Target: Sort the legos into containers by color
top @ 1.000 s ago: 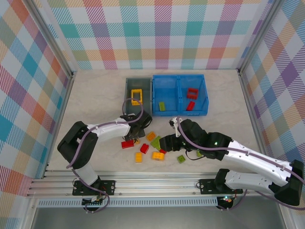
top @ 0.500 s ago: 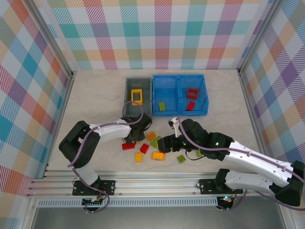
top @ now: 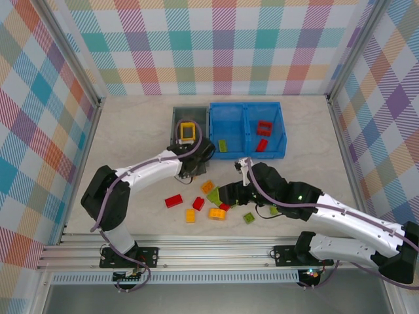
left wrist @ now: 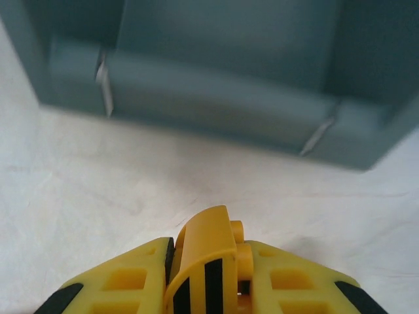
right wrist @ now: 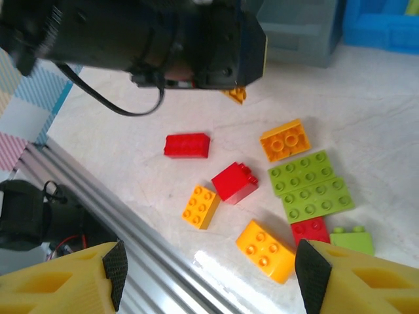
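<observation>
Pale tabletop (top: 131, 131), pastel plaid walls (top: 222, 46)

The left arm (top: 141, 175) rose from its base to a bent elbow at the left, and its forearm ran rightward to a wrist turned toward the far side. The left gripper (left wrist: 208, 275) had its fingers pressed together on a small yellow brick (left wrist: 204, 252). The right arm (top: 340, 222) stretched low and leftward across the front, and the right gripper (right wrist: 209, 261) slanted down with its yellow fingers (right wrist: 59, 281) spread wide apart.
</observation>
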You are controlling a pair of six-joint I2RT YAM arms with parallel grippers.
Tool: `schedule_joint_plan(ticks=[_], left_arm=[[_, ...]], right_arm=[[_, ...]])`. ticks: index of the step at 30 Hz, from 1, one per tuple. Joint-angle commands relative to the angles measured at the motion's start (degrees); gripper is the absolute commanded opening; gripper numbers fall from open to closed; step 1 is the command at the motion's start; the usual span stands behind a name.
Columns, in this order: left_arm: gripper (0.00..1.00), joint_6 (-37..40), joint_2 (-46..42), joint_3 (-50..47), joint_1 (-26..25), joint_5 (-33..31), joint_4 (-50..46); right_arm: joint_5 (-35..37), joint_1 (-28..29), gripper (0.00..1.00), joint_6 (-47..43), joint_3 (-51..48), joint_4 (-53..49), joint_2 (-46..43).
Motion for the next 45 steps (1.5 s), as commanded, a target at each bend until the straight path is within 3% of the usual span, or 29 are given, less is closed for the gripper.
schedule_joint_plan(ticks=[1, 8, 13, 20, 25, 27, 31, 36, 40, 43, 45], left_arm=[[0.18, 8.13, -1.11, 5.83, 4.01, -0.01, -2.21], [0.17, 20.22, 9.89, 21.45, 14.7, 11.85, 3.81], [0.16, 22.36, 20.45, 32.99, 19.02, 19.73, 3.94], [0.18, 22.03, 29.45, 41.32, 19.91, 23.03, 3.78], [0.21, 21.9, 31.89, 41.2, 19.92, 23.98, 5.46], [0.29, 21.97, 32.34, 41.25, 20.01, 24.34, 5.34], [0.47, 21.84, 30.68, 39.85, 20.03, 23.77, 5.26], [0.52, 21.34, 25.88, 37.46, 20.01, 24.07, 5.72], [0.53, 19.62, 17.95, 32.06, 19.67, 24.17, 8.21], [0.55, 18.13, 9.68, 25.96, 17.43, 23.94, 9.63], [0.6, 16.64, 2.4, 18.58, 14.17, 23.39, 11.8]], right_arm=[[5.14, 0.1, 0.7, -2.22, 4.83, 4.7, 1.88], [6.43, -3.22, 0.71, -4.53, 12.43, 10.06, 11.22], [8.37, -3.33, 0.72, -7.91, 19.13, 13.73, 21.13], [10.92, -3.41, 0.73, -9.45, 25.59, 15.51, 29.26], [9.62, -3.4, 0.73, -8.13, 25.26, 15.35, 30.13], [9.62, -3.42, 0.73, -7.39, 24.45, 15.25, 29.85], [10.62, -3.37, 0.73, -5.86, 23.4, 13.15, 28.38], [15.91, -3.42, 0.73, -1.36, 19.44, 7.41, 23.07], [22.91, -5.08, 0.72, 9.62, 16.11, -8.92, 16.85], [22.09, -9.54, 0.69, 18.56, 13.1, -24.97, 13.47], [17.69, -13.35, 0.7, 20.78, 9.2, -32.06, 11.12]])
